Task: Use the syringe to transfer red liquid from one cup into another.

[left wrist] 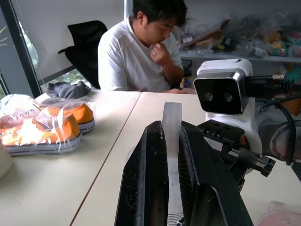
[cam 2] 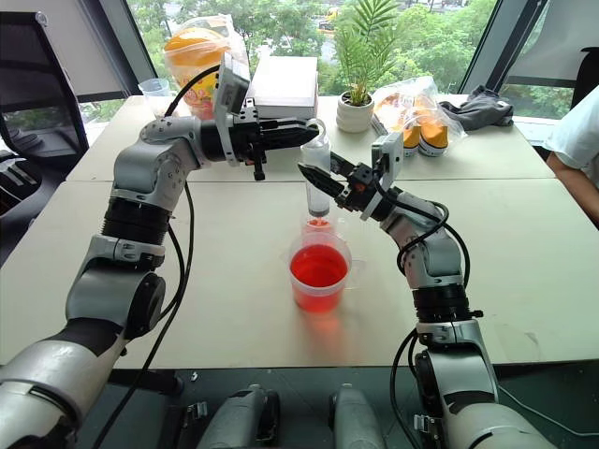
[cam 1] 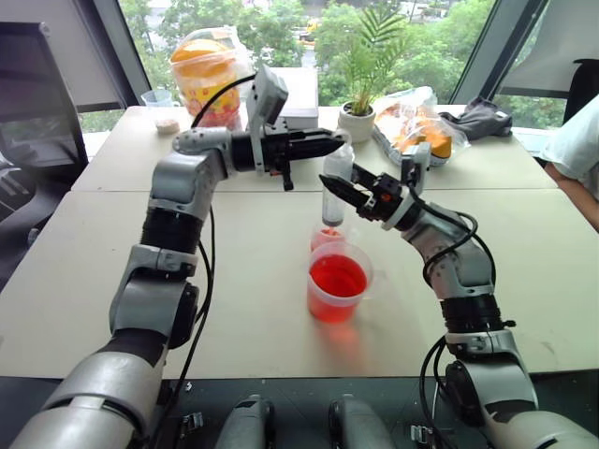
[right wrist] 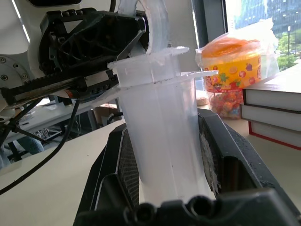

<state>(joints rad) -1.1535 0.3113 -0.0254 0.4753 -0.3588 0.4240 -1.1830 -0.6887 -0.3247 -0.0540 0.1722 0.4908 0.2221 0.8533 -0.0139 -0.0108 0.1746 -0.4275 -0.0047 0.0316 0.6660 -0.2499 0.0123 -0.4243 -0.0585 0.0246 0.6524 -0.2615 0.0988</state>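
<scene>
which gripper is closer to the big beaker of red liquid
Right. The right gripper grips the syringe barrel just above and behind the beaker. The left gripper is higher, clamped on the plunger top.

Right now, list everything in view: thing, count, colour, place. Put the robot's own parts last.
syringe: 1, clear, upright over the smaller cup, tip down
beaker: 1, clear, holding red liquid, near middle of the table
smaller cup: 1, clear, some red liquid, just behind the beaker
potted plant: 1, green in white pot, far side of the table
bagged shoes: 1 pair, orange and white, far right
snack tub: 1, orange and yellow, in a bag, far left
books: 1 stack, white, beside the plant
dark cloth: 1, far right corner
person: 1, white shirt, seated at the table's right end
left gripper: fingers shut on the syringe's plunger
right gripper: fingers shut on the syringe's barrel
</scene>
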